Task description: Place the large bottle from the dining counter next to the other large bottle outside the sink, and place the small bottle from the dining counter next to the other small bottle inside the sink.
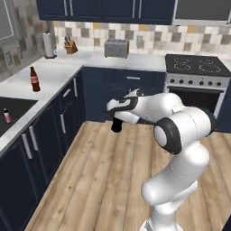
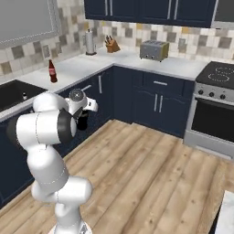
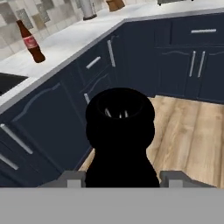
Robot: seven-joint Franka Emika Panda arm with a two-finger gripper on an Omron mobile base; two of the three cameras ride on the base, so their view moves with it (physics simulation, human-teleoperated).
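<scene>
Holding a tall black cola-shaped bottle (image 3: 120, 140) above the wooden floor (image 1: 108, 180), the two-finger gripper (image 3: 120, 178) has its jaws closed on the bottle's sides; in the hand view the bottle's round black end faces the camera, with no label showing. On the pale counter (image 1: 54, 74) beside the black rectangular sink (image 1: 13, 110) stands the large dark bottle with a reddish neck and cap (image 1: 34, 80), upright; its red label carries pale markings too small to read. Inside the sink stands a tiny pink bottle with a dark cap (image 1: 6, 116). Navy cabinet fronts (image 3: 65, 109) lie between the held bottle and the counter. Further along the counter are a paper-towel roll (image 1: 49, 44), a knife block (image 1: 70, 46) and a steel toaster (image 1: 116, 48); a black stove (image 1: 196, 67) sits to the right.
</scene>
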